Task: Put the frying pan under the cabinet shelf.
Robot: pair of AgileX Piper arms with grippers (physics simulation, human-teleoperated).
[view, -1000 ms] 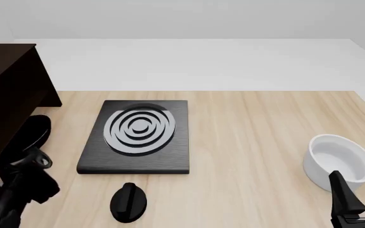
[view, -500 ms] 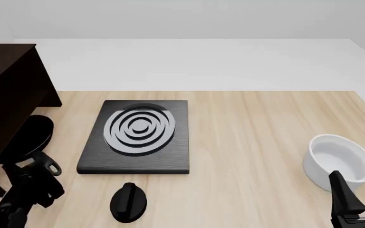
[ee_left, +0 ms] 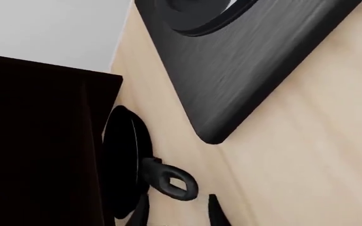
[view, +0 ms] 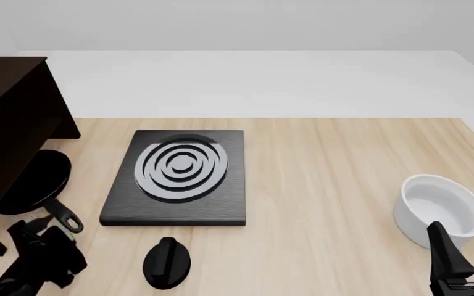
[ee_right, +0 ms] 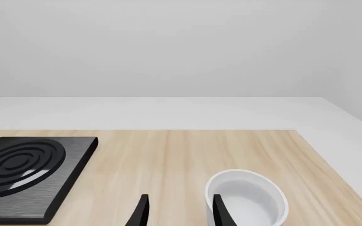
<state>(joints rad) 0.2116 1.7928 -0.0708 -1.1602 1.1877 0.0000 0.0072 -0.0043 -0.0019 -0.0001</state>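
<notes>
Under cabinet shelf (view: 10,123): frying pan (view: 35,182), table's left edge.
Handle axis points back at left gripper (ee_left: 177,212), nearest arm, just short of loop; jaws apart, holding nothing. Right gripper (ee_right: 177,209) well apart, open, empty.

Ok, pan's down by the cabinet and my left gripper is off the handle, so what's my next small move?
Probably draw the left gripper straight back toward you. The frying pan lies on the table partly under the cabinet shelf, its handle loop sticking out just ahead of the open fingertips. Backing out straight should avoid knocking the loop and dragging the pan out.
</notes>
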